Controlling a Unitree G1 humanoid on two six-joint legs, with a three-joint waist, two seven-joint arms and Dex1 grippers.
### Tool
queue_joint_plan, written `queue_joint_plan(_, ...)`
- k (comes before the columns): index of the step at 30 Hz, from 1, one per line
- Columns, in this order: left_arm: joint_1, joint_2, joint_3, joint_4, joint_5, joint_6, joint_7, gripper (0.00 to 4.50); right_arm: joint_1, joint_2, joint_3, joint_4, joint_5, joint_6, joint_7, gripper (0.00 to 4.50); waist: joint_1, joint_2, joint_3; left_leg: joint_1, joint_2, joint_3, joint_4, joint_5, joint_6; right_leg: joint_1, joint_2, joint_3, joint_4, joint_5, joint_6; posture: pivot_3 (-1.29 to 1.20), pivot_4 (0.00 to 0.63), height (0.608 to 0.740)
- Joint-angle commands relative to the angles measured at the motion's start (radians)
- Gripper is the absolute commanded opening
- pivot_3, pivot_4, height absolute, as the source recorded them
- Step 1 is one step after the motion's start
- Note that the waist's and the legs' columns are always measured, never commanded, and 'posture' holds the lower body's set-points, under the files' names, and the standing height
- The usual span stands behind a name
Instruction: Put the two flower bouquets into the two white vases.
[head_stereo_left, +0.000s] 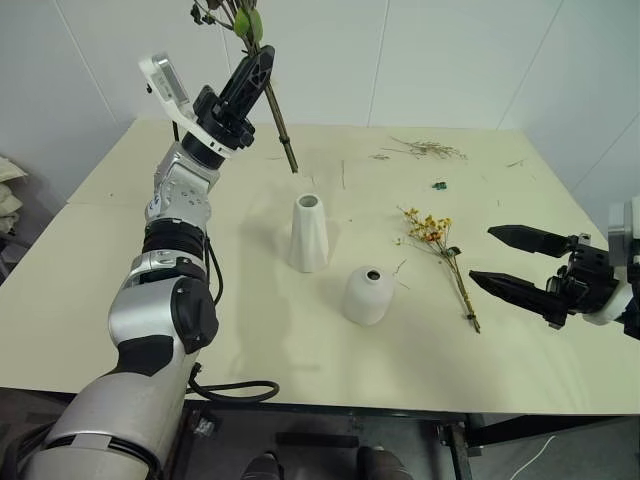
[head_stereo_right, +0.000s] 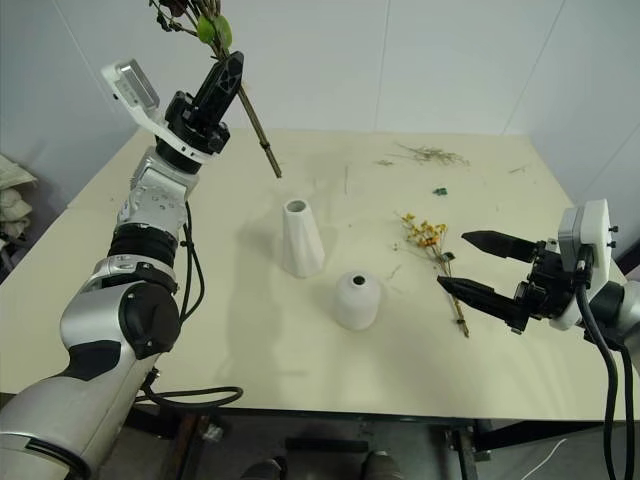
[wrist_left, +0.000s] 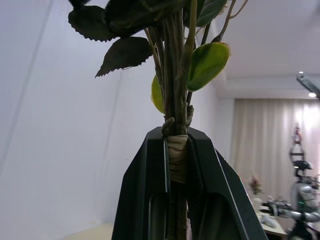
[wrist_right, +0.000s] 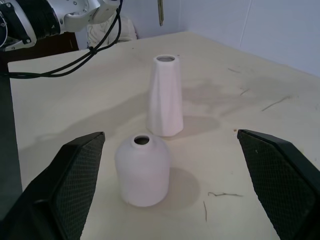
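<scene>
Bouquets are split: the leafy one (head_stereo_left: 262, 75) hangs at upper left, clamped at its wrapped stem by the left gripper (head_stereo_left: 252, 72), cut end above and behind the tall vase (head_stereo_left: 309, 232). The yellow one (head_stereo_left: 440, 255) lies on the desk (head_stereo_left: 520, 360), right of centre, beside the round vase (head_stereo_left: 368, 294). The right gripper (head_stereo_left: 510, 262) hovers wide, empty, at right. Next, I judge, the stem must drop into the tall vase's narrow mouth.
</scene>
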Motion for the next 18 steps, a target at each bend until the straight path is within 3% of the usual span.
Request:
queue_joint_plan(1, -0.03, -0.001, 0.001, -0.008, -0.005, -0.003, -0.021, 0.13, 0.026, -0.025, -0.072, -0.038, 0.032, 0.0, -0.017, 4.5, -0.002, 0.0, 0.0, 0.0, 0.0, 0.0, 0.0, 0.0, 0.0, 0.0, 0.0, 0.0, 0.0, 0.0, 0.0, 0.0, 0.15, 0.74)
queue_joint_plan(18, 0.008, -0.037, -0.025, 0.089, 0.077, -0.075, -0.01, 0.13, 0.058, -0.011, -0.044, -0.048, 0.011, -0.04, -0.07, 4.5, 0.0, 0.0, 0.0, 0.0, 0.0, 0.0, 0.003, 0.0, 0.0, 0.0, 0.0, 0.0, 0.001, 0.0, 0.0, 0.0, 0.15, 0.74)
